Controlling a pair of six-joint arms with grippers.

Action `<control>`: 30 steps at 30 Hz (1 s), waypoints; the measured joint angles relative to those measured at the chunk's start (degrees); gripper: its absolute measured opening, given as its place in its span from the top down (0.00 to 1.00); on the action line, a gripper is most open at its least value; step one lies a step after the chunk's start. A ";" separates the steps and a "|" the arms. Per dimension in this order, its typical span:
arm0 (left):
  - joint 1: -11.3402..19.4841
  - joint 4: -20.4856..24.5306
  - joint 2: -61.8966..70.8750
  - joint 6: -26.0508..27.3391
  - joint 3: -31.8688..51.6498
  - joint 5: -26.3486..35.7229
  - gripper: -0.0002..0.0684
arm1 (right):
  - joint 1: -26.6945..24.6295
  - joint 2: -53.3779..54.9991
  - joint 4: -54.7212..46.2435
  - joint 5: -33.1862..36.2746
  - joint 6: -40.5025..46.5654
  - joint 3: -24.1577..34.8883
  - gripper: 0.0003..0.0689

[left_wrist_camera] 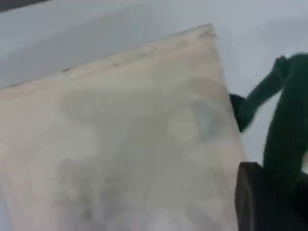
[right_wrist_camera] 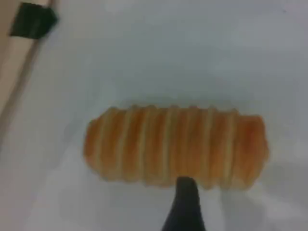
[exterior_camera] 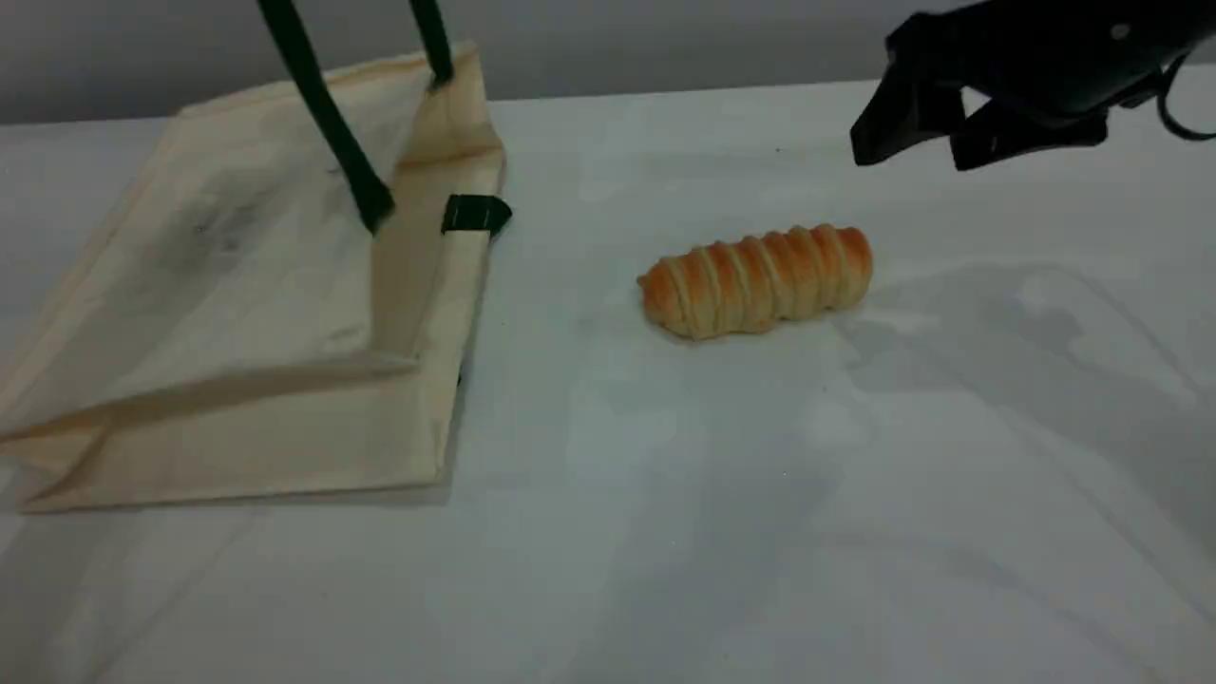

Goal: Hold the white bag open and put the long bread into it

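The white bag [exterior_camera: 237, 313] lies on its side at the table's left, its mouth facing right. One dark green handle [exterior_camera: 328, 114] runs taut up past the scene view's top edge and lifts the upper panel, so the mouth gapes. In the left wrist view my left gripper [left_wrist_camera: 262, 202] is shut on that green handle [left_wrist_camera: 288, 130] above the bag's canvas [left_wrist_camera: 125, 144]. The long bread [exterior_camera: 757, 279], golden with pale ridges, lies on the table right of the bag. My right gripper [exterior_camera: 917, 152] hangs open above and right of it. The right wrist view shows the bread [right_wrist_camera: 175, 149] just beyond my fingertip [right_wrist_camera: 185, 207].
The bag's other handle shows as a short green stub [exterior_camera: 475, 214] at the mouth's lower edge, also seen in the right wrist view as a green stub [right_wrist_camera: 31, 20]. The white tabletop [exterior_camera: 760, 494] ends at a grey wall behind.
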 joint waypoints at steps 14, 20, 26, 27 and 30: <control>0.00 -8.84 -11.14 4.56 0.07 12.19 0.87 | 0.00 9.98 -0.28 0.03 -6.15 -6.51 0.23; 0.00 -10.93 -11.26 4.79 0.11 11.99 0.87 | 0.00 12.66 0.10 -0.23 -7.96 -8.20 0.23; -0.06 -12.93 -11.26 6.28 0.11 11.98 0.87 | -0.06 15.67 0.10 -1.44 -8.83 -9.48 0.23; -0.11 -13.85 -11.40 6.84 0.11 11.98 0.87 | -0.06 15.91 0.18 -1.38 -8.87 -9.77 0.23; -0.10 -15.22 -12.38 7.14 0.11 11.93 0.87 | -0.06 16.00 0.63 -1.14 -9.45 -10.31 0.23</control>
